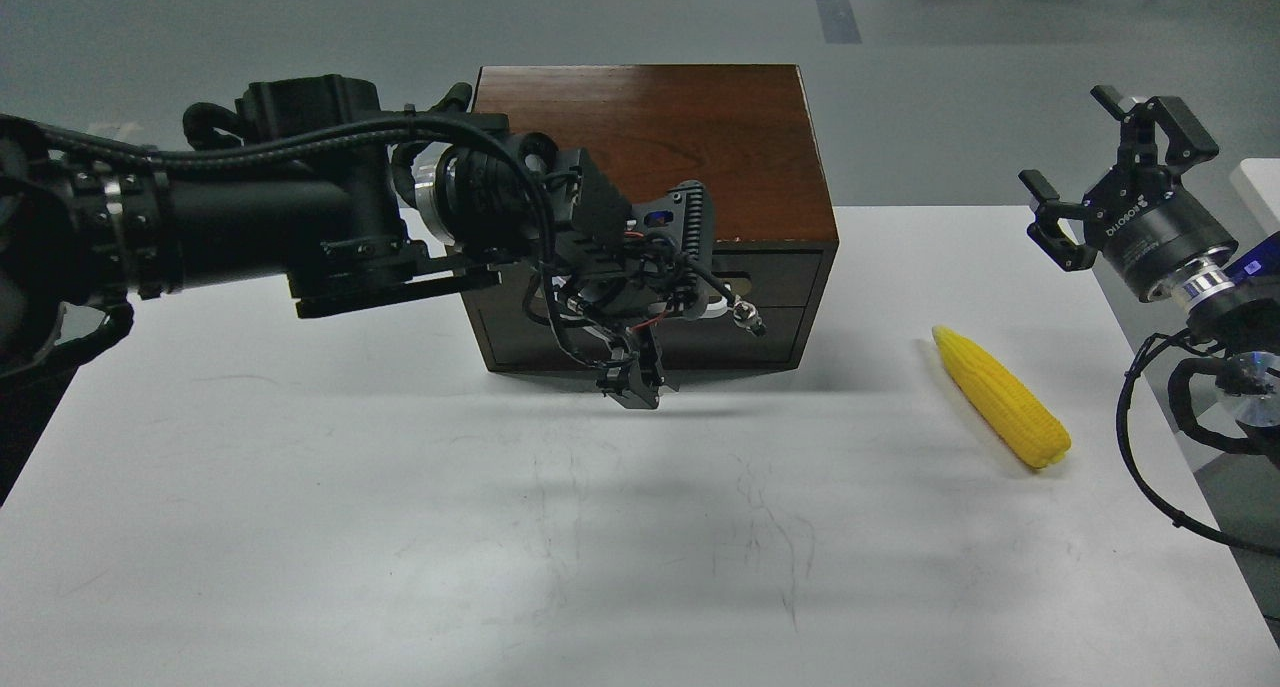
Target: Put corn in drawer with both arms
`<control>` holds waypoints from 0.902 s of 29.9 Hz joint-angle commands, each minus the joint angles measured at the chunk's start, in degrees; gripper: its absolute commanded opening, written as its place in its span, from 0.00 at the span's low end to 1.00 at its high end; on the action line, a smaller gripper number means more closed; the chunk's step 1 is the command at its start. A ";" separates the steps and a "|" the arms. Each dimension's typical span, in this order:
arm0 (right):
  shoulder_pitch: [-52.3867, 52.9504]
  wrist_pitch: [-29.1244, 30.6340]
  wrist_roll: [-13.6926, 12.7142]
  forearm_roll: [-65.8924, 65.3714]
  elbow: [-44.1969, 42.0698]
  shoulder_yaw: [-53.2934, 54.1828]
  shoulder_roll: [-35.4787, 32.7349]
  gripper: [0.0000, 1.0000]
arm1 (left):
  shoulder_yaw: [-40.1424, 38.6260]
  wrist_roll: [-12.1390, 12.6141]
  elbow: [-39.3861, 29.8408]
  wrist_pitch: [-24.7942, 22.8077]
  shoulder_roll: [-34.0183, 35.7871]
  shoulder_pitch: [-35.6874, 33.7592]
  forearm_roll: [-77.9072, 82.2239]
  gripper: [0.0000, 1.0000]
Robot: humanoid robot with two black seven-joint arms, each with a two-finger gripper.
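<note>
- Head view: we are looking down on the white table (300, 527), with the dark brown cabinet (650, 137) standing at its far middle.
- Our left arm (260, 217) is coming in from the left and crossing the cabinet's front face; our left gripper (690, 267) is sitting right at the drawer (780, 267) front, about where the white handle (715, 310) is peeking out under it.
- Cables and gripper body are blocking the fingertips, so we are not able to tell whether the left fingers are wide, narrow, or already gripping the handle.
- The drawer front is looking flush with the cabinet face, or nearly so; we are judging it not yet pulled out.
- The corn (1003, 397) is lying on the table, well to the right of the cabinet, narrow end pointing toward the far edge, nothing touching it.
- Our right gripper (1100, 167) is hovering above the table's right edge, fingers spread wide and holding nothing, well apart from the corn.
- Step in hand, as we are reading it: left arm is reaching for the handle to open the drawer; corn pickup is not started.
- Next move is calling for a firm grip on the handle and a straight pull toward us, without dragging the cabinet.
- Then the right gripper is needing to drop onto the corn across its middle.
</note>
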 commanded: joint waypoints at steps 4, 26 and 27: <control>-0.24 0.00 0.06 0.09 0.09 0.08 0.01 1.00 | 0.03 0.00 -0.20 0.00 -0.04 -0.05 0.05 0.98; -0.41 0.00 0.06 0.09 0.26 0.08 -0.69 1.00 | 2.84 0.00 -0.20 0.00 0.57 0.04 0.14 0.98; -0.41 0.00 0.06 0.09 0.26 0.08 -0.78 1.00 | 2.84 0.00 -0.20 0.00 0.57 0.04 0.14 0.98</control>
